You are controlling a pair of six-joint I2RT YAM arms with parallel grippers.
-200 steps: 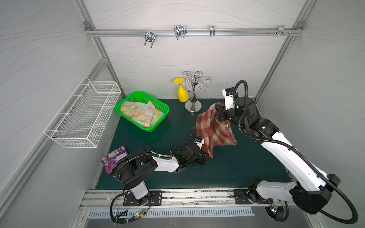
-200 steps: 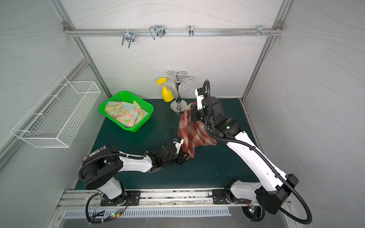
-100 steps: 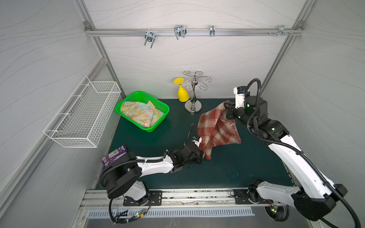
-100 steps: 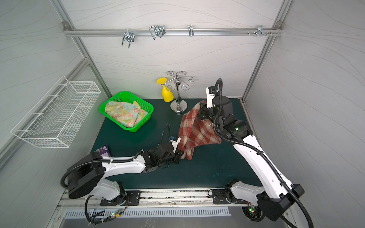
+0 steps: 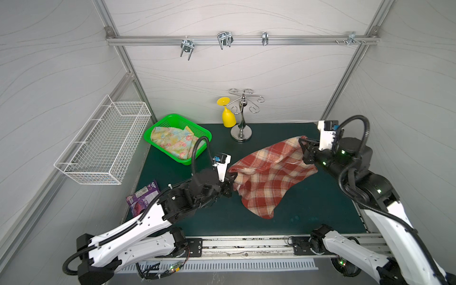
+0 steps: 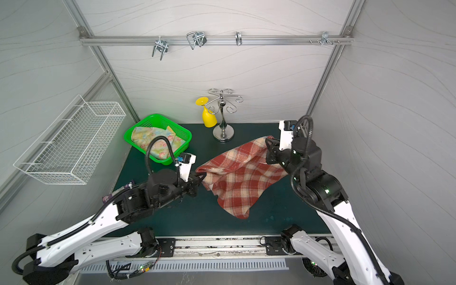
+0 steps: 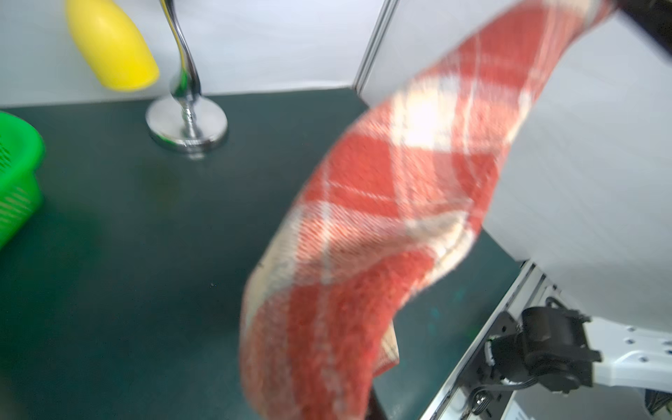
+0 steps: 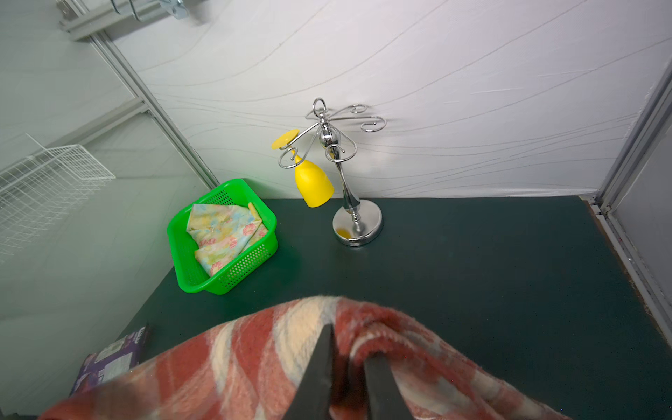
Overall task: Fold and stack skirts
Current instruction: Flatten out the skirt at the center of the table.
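At far left in both top views nothing differs. The wire basket (image 5: 103,143) hangs on the left wall (image 5: 49,74), and the wrapper (image 5: 142,199) lies at the left edge of the tabletop (image 5: 308,202). The floral skirt (image 5: 172,142) lies in the green basket (image 5: 183,161).

Left of centre comes the change. The left fingers (image 5: 231,176), open a second ago, are now clenched on a corner of the plaid skirt (image 5: 269,177). That skirt is no longer a narrow bunch hanging from one arm. It stretches wide across the middle of the frame, lifted at both ends. Its lower flap sags toward the tabletop; I cannot tell whether it touches. At its right end the right fingers (image 5: 304,148) grip the other corner, further right than before. For the task this reads as the spread before laying flat and folding. No fold is made yet, and stacking waits.

Bare tabletop lies under and in front of the cloth, seemingly enough to lay it down. The stand (image 5: 241,134) and cup (image 5: 228,118) are near the cloth's upper edge, behind it. The right arm is close to the right wall (image 5: 407,98) and the tabletop's right edge, so little pull is left that way. The left arm has the green basket just behind it.
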